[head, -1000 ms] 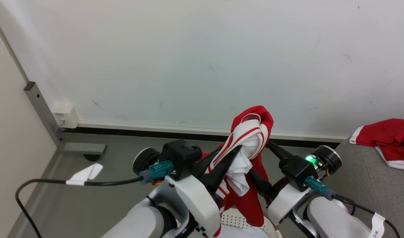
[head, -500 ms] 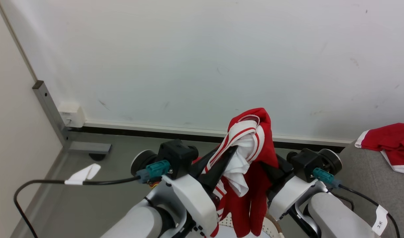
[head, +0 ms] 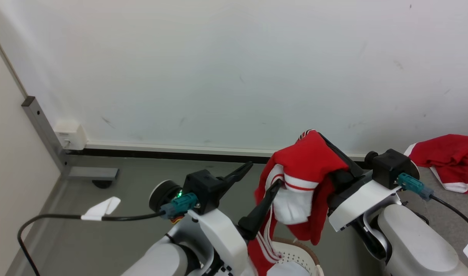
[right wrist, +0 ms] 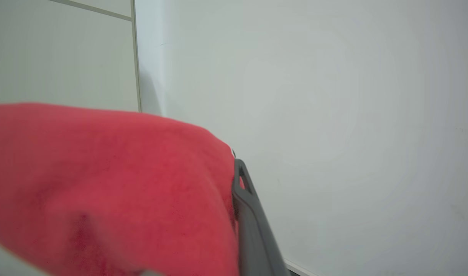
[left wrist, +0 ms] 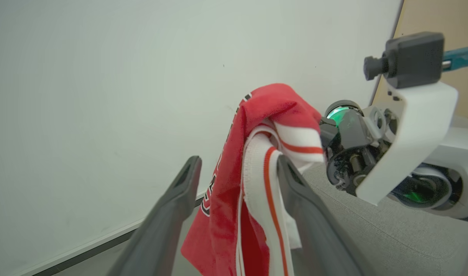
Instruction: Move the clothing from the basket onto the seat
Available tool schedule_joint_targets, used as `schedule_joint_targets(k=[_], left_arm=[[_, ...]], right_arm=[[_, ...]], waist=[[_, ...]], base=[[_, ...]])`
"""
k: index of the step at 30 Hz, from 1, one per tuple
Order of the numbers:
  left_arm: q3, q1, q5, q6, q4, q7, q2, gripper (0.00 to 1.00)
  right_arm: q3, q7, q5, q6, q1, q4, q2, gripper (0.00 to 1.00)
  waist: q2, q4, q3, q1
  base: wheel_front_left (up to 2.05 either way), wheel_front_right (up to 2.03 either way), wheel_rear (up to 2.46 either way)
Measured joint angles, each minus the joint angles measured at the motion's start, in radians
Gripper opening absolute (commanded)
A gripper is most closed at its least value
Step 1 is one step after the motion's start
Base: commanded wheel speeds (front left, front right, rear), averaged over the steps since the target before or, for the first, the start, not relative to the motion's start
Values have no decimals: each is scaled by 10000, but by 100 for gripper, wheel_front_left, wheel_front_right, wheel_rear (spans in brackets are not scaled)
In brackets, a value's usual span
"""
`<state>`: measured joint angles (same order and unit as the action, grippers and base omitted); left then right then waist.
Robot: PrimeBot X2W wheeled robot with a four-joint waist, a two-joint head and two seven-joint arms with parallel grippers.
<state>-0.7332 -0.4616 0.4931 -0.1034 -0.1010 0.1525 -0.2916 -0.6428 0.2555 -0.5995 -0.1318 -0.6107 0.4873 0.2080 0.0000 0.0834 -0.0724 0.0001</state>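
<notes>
White wall (head: 218, 57) behind. Clothing (head: 310, 168) hangs over the basket (head: 295, 247), draped on the right gripper (head: 322, 138), which is clenched on it. Left gripper (head: 265, 173) stands released, one finger touching the stripes. Judged step: carry. Next move calls for swinging right to the seat (left wrist: 371, 237)

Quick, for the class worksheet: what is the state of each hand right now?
Left hand: open, gripping nothing.
Right hand: closed on the red garment.

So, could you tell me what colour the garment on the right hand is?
The garment is red with white striped trim, clearest in the left wrist view.
</notes>
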Motion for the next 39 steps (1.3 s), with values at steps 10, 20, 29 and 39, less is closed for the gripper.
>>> schedule_joint_targets(k=[10, 20, 29, 39], left_arm=[[-35, 0, -2, -19, 79, -148, 15, 100], [-15, 93, 2, -100, 0, -228, -92, 100], [-73, 120, 2, -123, -94, -316, -88, 100], [-408, -299, -123, 25, -232, -221, 155, 100]], right_arm=[[309, 10, 105, 0, -24, -316, 140, 0], [757, -150, 418, 0, -17, -740, 374, 0], [1310, -527, 658, 0, 43, -1745, 725, 0], [2748, -1139, 951, 0, 511, -3315, 1133, 0]], waist=[[0, -335, 103, 0], [0, -1219, 287, 0], [0, -2736, 584, 0], [1, -4325, 1331, 0]], base=[[0, 0, 0], [0, 0, 0], [0, 0, 0], [0, 0, 0]])
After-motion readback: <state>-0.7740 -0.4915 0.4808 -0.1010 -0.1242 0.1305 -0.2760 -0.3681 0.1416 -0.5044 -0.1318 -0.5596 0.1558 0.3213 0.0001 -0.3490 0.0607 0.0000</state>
